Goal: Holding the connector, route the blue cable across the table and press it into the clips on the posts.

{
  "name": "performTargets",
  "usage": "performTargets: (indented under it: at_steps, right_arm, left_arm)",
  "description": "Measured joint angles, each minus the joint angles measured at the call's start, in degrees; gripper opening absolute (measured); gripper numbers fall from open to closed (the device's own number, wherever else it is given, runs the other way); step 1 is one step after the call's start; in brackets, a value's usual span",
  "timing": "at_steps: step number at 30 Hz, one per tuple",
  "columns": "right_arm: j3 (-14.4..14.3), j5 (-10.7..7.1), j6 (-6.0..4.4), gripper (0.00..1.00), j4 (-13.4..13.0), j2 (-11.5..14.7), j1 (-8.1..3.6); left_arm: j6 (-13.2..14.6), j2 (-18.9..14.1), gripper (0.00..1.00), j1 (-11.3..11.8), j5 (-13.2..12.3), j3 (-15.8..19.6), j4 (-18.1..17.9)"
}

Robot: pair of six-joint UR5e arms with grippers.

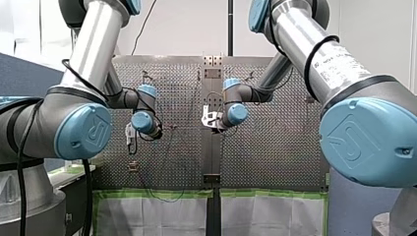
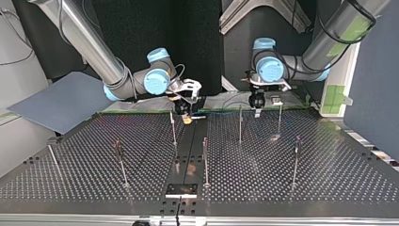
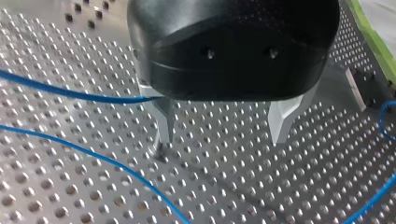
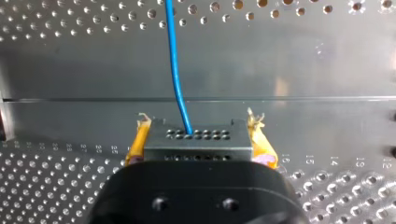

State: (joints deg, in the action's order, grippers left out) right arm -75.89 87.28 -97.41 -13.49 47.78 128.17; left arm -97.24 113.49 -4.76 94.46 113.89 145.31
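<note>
In the right wrist view my right gripper (image 4: 198, 134) is shut on the grey perforated connector (image 4: 196, 145), with a yellow pad (image 4: 136, 144) on each side. The blue cable (image 4: 175, 60) leaves the connector and runs straight ahead over the table's smooth centre strip. In the top view the same gripper (image 2: 186, 115) hangs low at the far middle of the table. My left gripper (image 3: 223, 135) stands open just above the perforated plate; one strand of blue cable (image 3: 70, 92) passes against one metal finger (image 3: 164, 122), and another strand (image 3: 100, 158) lies on the plate beside it.
Several thin posts stand on the table, among them one (image 2: 173, 128) near my right gripper and one (image 2: 240, 124) near my left gripper (image 2: 257, 107). A blue-grey sheet (image 2: 61, 101) lies off the table at the top view's left. A small plate (image 2: 181, 189) sits at the near edge.
</note>
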Motion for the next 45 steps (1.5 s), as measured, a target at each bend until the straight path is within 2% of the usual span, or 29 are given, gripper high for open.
performTargets:
  at_steps: [11, 17, 26, 33, 45]
  right_arm:
    - [-0.01, -0.62, -0.08, 0.0, 0.09, 0.01, 0.45]
    - [-0.01, -0.7, -0.12, 0.0, 0.07, 0.0, 0.41]
    - [0.06, -0.66, -0.03, 0.0, -0.13, 0.0, -0.03]
    - [0.2, -0.64, 0.12, 0.0, -0.22, 0.06, -0.02]
    - [0.5, -0.7, 0.12, 0.0, -0.14, 0.09, 0.1]
  left_arm:
    - [-3.5, -5.29, 1.0, -1.74, -0.43, 5.3, -4.69]
    - [-3.47, -8.07, 1.0, -3.73, -0.36, 8.05, -7.0]
    - [-3.32, -11.41, 1.0, -6.79, 0.46, 12.31, -7.33]
    - [-3.81, -10.49, 1.0, -8.79, 0.75, 12.0, -7.91]
    - [-4.76, -4.72, 1.0, -12.36, 3.29, 6.17, -7.53]
